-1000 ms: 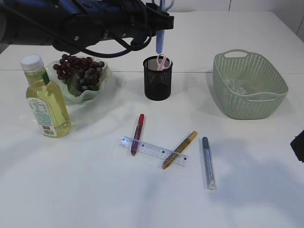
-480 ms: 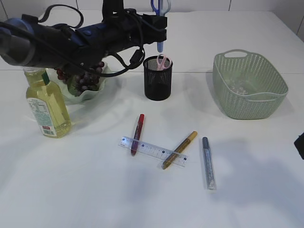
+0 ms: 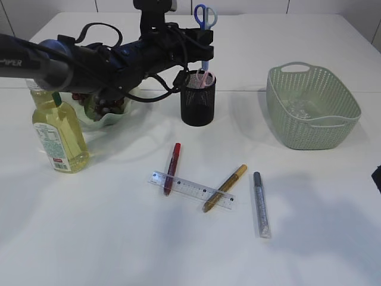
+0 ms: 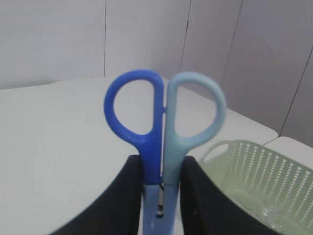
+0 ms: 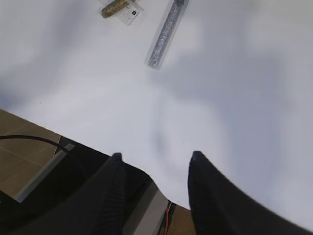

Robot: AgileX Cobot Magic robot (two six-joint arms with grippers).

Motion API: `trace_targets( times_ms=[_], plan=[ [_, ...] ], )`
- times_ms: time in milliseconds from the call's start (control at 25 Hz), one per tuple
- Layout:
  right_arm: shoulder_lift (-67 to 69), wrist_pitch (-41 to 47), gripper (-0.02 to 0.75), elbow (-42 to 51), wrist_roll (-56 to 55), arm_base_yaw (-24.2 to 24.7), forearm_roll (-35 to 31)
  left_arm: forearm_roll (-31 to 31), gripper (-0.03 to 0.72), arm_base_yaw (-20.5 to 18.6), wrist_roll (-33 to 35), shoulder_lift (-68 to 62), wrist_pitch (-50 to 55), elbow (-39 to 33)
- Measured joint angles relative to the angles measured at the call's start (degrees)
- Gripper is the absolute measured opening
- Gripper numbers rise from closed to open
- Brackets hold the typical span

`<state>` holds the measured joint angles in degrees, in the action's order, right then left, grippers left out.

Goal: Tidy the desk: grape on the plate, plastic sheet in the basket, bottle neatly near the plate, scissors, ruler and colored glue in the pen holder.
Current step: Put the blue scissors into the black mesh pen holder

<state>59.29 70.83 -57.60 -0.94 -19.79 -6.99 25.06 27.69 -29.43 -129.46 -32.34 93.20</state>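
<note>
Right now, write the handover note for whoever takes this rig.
Left pincer: shut on the scissors, blades above the pen holder, not released.
Right pincer: open, holding nothing, over bare table.
Done: grapes on the plate, bottle beside it, plastic sheet in the basket.
Left: ruler and three glue pens, red, gold, silver, all on the table.

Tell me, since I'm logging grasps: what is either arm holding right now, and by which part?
The left gripper holds the blue scissors by the closed blades just below the handle loops, above the pen holder. The right gripper holds nothing.
</note>
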Motion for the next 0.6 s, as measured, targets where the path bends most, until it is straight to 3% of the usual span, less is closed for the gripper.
trace_targets(
  times_ms=[600],
  plan=[
    [0.0, 0.0, 0.349, 0.0, 0.0, 0.0, 1.32, -2.18, 0.159, -2.62, 0.72, -4.42, 0.47, 3.28]
  ],
)
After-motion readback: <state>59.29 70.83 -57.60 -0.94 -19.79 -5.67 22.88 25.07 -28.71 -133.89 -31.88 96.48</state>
